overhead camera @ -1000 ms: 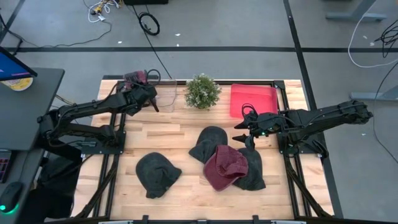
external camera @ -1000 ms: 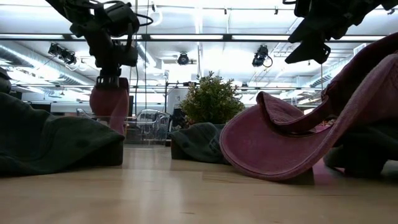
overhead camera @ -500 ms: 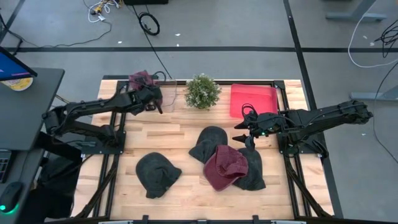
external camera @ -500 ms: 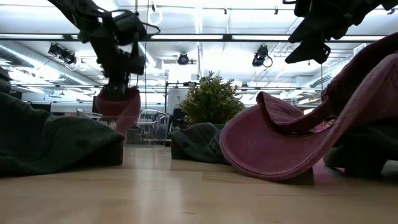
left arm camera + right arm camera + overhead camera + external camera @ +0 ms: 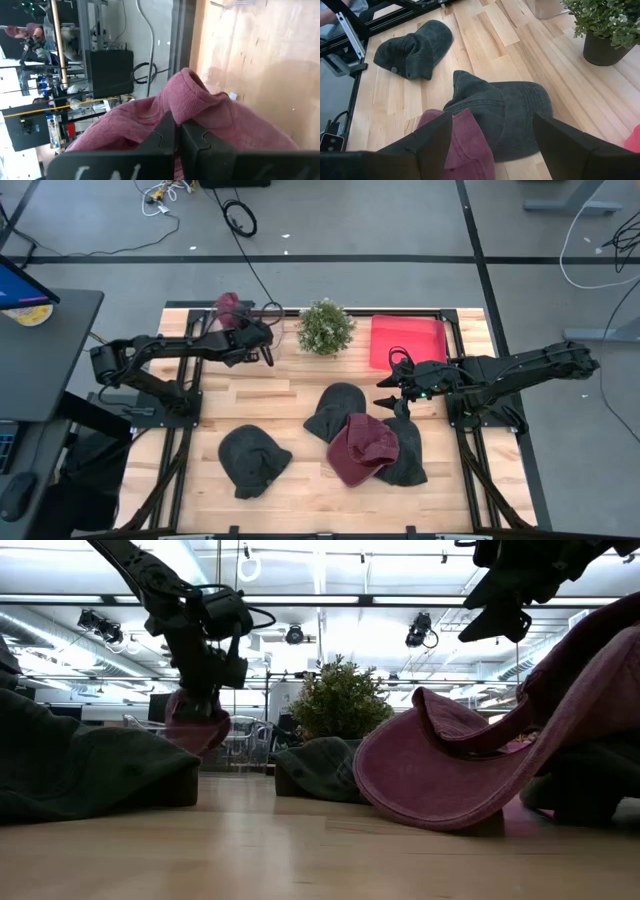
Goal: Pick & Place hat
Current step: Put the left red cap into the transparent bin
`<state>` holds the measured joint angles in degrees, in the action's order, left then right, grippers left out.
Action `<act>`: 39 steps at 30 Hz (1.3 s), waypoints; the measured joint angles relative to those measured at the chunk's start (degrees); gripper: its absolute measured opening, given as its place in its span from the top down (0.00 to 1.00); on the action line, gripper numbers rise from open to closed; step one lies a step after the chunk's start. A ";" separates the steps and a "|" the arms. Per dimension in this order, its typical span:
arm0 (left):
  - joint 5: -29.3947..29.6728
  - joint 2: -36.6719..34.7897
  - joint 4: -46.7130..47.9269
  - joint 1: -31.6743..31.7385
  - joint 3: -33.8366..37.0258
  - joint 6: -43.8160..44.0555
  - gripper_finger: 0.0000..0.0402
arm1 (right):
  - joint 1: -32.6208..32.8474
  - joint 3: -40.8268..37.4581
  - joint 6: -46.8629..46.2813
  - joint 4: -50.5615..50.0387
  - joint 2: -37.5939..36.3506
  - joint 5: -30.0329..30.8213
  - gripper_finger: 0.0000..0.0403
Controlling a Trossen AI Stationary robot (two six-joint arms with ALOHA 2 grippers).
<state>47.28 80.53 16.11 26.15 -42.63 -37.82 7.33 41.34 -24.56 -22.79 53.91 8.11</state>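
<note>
My left gripper (image 5: 243, 325) is shut on a maroon knit hat (image 5: 229, 307) over the table's far left corner. In the low view that hat (image 5: 193, 727) hangs under the gripper (image 5: 203, 690). My right gripper (image 5: 399, 387) stands open above a pile of caps at the table's middle right, touching none of them. In the pile, a maroon cap (image 5: 362, 448) lies across two dark grey caps (image 5: 335, 410) (image 5: 405, 452). Another dark grey cap (image 5: 253, 461) lies flat near the front left. My left gripper pinches a raised fold of the maroon hat's knit cloth (image 5: 186, 89) between its two shut fingers (image 5: 165, 135). The fingers slant downward toward the table's far edge. The hat hangs slack below them, clear of the tabletop (image 5: 300, 840).
A potted plant (image 5: 325, 327) stands at the far middle, with a red tray (image 5: 408, 340) to its right. A clear box (image 5: 240, 740) sits behind the hanging hat in the low view. Bare wood lies between the front-left cap and the pile.
My left gripper has moved down and toward the table's right edge, rolling a little, still shut on the maroon hat. The hat has gone along with it and hangs lower than before. My right gripper has kept still.
</note>
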 joint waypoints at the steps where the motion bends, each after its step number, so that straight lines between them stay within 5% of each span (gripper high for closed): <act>1: -1.18 0.00 0.07 0.00 0.00 -0.06 0.98 | 0.00 0.00 -0.01 0.02 0.00 0.01 0.30; 8: -16.35 0.00 0.15 -2.37 -0.02 -2.95 0.99 | 0.01 0.00 -0.02 0.00 0.00 0.01 0.30; 21: -15.53 0.00 0.22 -5.46 -0.02 -3.52 0.96 | -0.01 0.00 -0.02 0.00 0.00 0.01 0.30; 39: -6.17 -2.93 -0.09 -11.20 -0.48 -2.04 0.50 | -0.02 0.00 0.01 0.00 0.02 1.98 0.30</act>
<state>41.11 77.60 16.02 14.96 -43.11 -39.86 7.31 41.34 -24.56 -22.79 53.93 10.09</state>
